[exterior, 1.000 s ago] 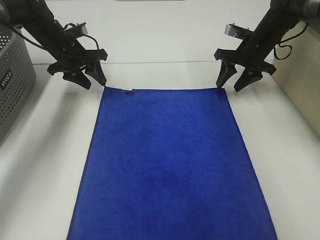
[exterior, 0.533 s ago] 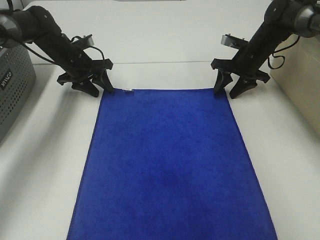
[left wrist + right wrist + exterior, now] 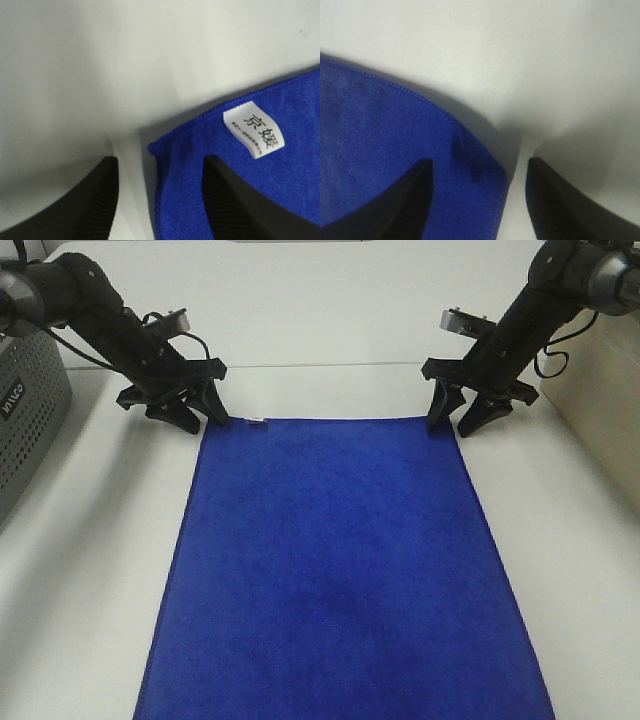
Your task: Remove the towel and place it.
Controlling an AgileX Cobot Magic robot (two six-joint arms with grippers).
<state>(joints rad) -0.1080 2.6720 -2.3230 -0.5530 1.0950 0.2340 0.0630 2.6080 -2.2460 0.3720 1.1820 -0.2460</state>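
Even, bright overhead light; no glare. White table (image 3: 90, 570) slightly washed out. Soft, short shadows under both grippers. Exterior view sharp, mild softness toward far edge. Wrist views: fingertips (image 3: 90, 200) blurred, out of focus; towel (image 3: 280, 190) weave and tag (image 3: 253, 128) text crisp; right wrist view softer, grainy.
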